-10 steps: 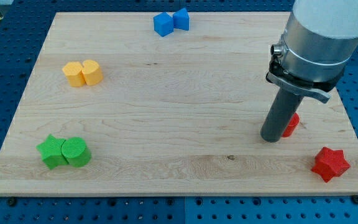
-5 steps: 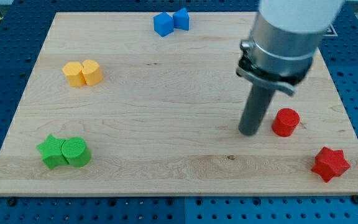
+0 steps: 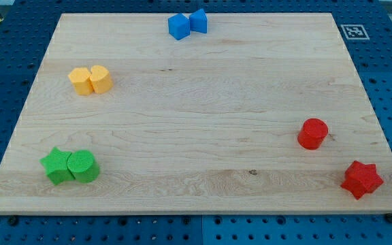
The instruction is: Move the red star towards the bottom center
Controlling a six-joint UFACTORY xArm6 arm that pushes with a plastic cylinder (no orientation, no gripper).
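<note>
The red star (image 3: 362, 179) lies near the bottom right corner of the wooden board (image 3: 196, 109). A red cylinder (image 3: 312, 133) stands up and to the left of it, apart from it. My tip and the arm do not show in the camera view, so I cannot place the tip relative to the blocks.
A green star (image 3: 56, 165) and green cylinder (image 3: 82, 165) touch at the bottom left. Two yellow blocks (image 3: 90, 79) sit at the upper left. Two blue blocks (image 3: 187, 24) sit at the top centre. A marker tag (image 3: 354, 31) is at the top right corner.
The arm moved left from beside the red cylinder and then left the view altogether. No block has moved.
</note>
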